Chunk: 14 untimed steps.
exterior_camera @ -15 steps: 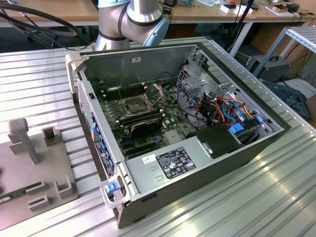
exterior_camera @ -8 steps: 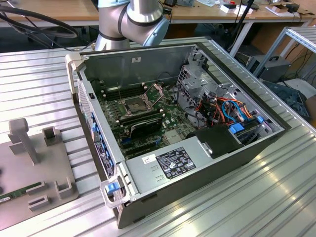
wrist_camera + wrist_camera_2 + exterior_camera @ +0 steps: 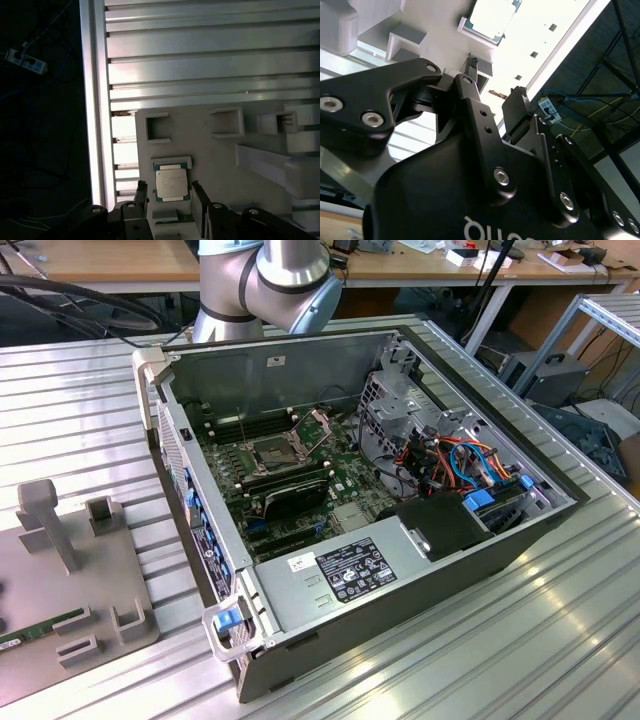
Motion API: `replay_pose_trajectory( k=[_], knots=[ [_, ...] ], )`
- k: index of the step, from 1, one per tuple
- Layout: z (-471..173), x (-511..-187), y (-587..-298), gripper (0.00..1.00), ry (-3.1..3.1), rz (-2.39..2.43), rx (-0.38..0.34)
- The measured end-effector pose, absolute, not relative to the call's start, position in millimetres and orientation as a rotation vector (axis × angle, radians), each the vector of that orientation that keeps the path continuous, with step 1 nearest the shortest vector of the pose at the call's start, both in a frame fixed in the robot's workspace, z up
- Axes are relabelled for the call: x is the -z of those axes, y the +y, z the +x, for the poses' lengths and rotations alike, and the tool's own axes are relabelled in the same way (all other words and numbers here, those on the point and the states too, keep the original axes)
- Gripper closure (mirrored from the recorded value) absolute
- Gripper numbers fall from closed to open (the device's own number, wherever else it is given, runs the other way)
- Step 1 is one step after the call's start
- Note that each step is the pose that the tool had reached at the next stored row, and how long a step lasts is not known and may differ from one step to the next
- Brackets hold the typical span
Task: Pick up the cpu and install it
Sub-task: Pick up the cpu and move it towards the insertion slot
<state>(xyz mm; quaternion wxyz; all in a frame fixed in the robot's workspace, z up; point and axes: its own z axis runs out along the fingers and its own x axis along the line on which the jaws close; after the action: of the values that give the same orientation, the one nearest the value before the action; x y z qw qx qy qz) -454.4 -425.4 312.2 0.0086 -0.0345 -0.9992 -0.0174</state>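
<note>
The small, thin, square cpu (image 3: 171, 181) with its dull silver-grey metal face lies flat in a shallow raised-edge nest on the pale grey fixture plate (image 3: 215, 160), close to one edge of that plate, with a thin green border showing round the metal. In the first wrist view the black two-fingered gripper (image 3: 169, 186) hangs over the plate with its fingers partly open, one fingertip (image 3: 141, 187) on each side of the cpu and nothing pinched. The tips are clear of the plate, and the gripper's own body hides the part of the plate just past the chip. In the second wrist view the cpu (image 3: 492, 16) is washed out by glare and clipped by the picture's edge, with the gripper (image 3: 495, 75) apart from it. In the exterior view the fixture plate (image 3: 60, 570) is cut off at the exterior view's left, the open grey computer case (image 3: 300, 365) stands beside the plate on the ribbed aluminium table (image 3: 80, 410), and the silver robot arm (image 3: 265, 280) runs out of the picture
</note>
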Motion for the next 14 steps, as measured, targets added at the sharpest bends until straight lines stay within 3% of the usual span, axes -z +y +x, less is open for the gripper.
replay_pose_trajectory(
  k=[14],
  knots=[
    [-454.4, -308.2, -425.4, 0.52, -3.122, -0.108, 0.055]
  ],
)
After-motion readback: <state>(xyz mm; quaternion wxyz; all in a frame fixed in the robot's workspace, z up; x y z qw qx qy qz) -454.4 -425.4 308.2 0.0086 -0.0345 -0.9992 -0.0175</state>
